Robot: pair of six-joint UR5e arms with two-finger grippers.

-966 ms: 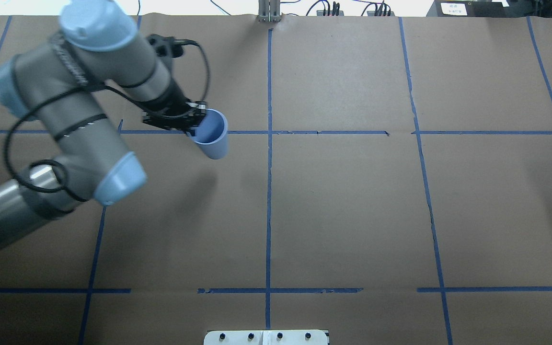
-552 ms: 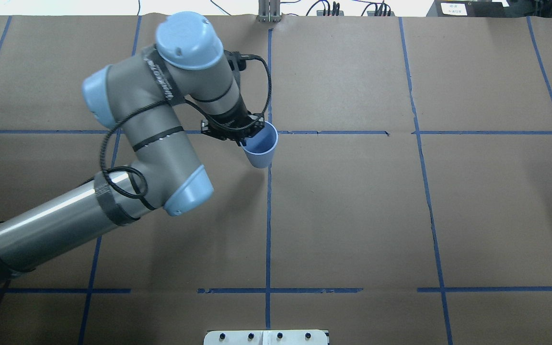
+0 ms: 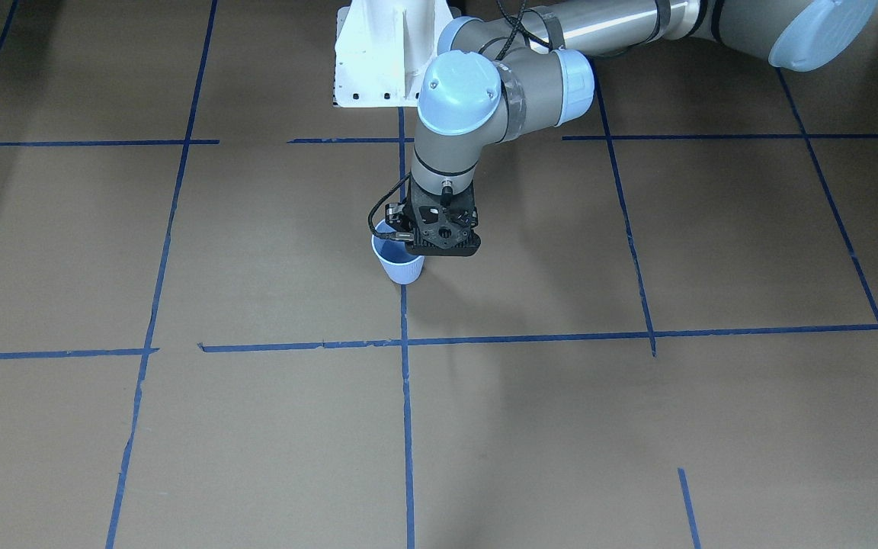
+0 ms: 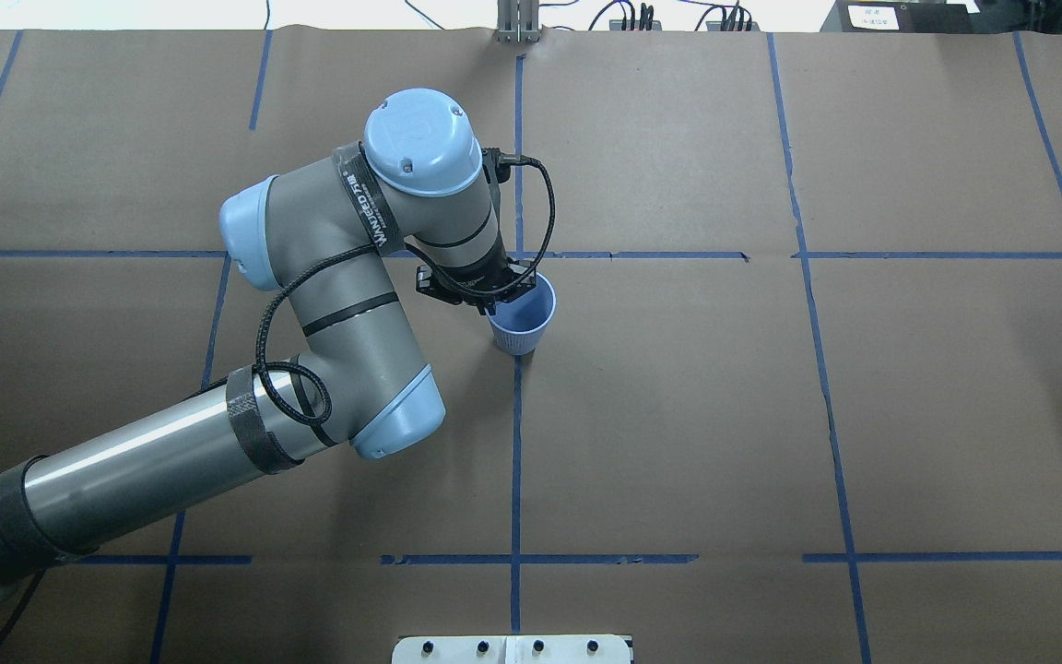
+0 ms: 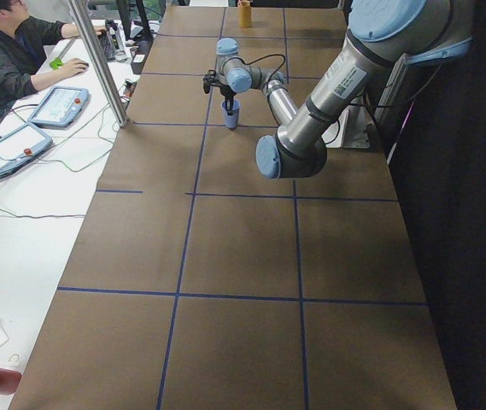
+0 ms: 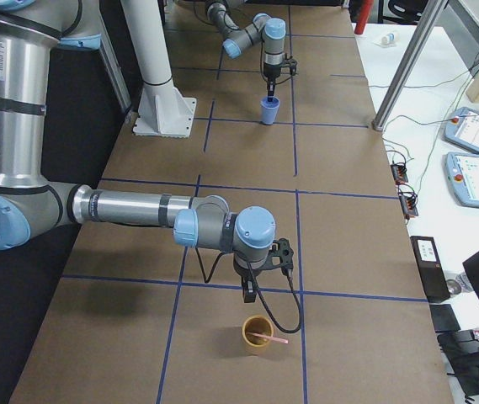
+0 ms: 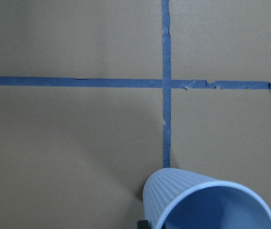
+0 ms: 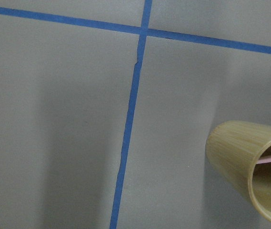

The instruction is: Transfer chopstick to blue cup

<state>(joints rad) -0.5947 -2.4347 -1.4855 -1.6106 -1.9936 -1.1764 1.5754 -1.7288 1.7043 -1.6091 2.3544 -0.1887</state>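
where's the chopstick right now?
Exterior right view: the pink chopstick sits in the bamboo cup at the near end of the table, next to the right claw, far from the blue cup.

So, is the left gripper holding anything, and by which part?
Yes, the left gripper holds the blue cup by its rim.

a pale, finely ribbed blue cup sits on a brown paper-covered table gridded with dark blue tape lines. at the blue cup, the black left gripper hangs from a grey arm with pale blue joint caps. well apart from the blue cup, a straw-yellow, grained bamboo cup holds a pink chopstick.
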